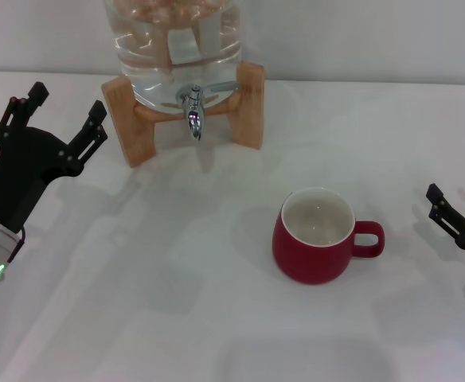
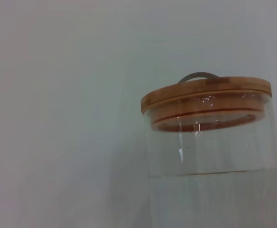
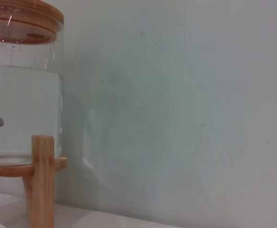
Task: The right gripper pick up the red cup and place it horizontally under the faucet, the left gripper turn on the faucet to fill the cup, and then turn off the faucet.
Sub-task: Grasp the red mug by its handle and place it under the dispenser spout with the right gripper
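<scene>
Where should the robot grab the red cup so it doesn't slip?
Probably by the handle of the red cup, coming in level from the right. It stands upright with its mouth open, and its loop handle points toward the right end effector, which is open and waits nearby on that side.

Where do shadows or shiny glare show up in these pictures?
Head view: soft shadows on the table beside the red cup and under the wooden stand; the faucet gleams. Left wrist view: small glints on the jar below its lid.
</scene>
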Action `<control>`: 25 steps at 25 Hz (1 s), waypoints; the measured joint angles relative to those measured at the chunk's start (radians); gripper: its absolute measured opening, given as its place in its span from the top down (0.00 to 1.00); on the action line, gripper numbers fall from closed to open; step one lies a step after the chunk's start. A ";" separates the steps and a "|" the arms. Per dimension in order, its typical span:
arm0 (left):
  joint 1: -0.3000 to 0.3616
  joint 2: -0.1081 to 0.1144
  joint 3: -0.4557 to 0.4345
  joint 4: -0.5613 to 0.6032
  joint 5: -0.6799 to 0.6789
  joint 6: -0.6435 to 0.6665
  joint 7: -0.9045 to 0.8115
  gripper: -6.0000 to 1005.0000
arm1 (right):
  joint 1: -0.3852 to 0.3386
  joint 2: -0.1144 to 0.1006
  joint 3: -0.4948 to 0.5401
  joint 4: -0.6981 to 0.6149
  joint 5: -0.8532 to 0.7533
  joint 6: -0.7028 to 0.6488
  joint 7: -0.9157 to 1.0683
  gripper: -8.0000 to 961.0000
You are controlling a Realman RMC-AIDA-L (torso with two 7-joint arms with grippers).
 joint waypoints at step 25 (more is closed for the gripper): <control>0.005 -0.001 0.000 -0.003 0.000 0.000 0.000 0.13 | -0.002 -0.002 -0.002 -0.006 0.000 -0.014 0.000 0.12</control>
